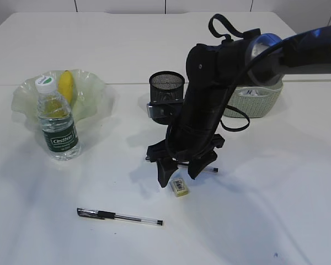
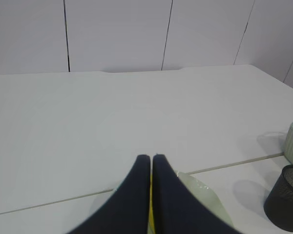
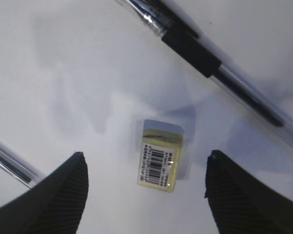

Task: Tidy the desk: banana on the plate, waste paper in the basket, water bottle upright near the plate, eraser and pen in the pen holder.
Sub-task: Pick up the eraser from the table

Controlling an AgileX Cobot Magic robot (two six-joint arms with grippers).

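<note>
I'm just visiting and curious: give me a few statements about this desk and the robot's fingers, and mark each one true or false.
1. The water bottle lies on its side. False: it stands upright, in front of the plate.
2. The banana is in the plate. True.
3. The right gripper's fingers are spread open on either side of the eraser, which lies on the desk. True.
4. The eraser is already in the pen holder. False: it lies on the desk.
5. The left gripper's fingers are wide apart. False: they are pressed together.
</note>
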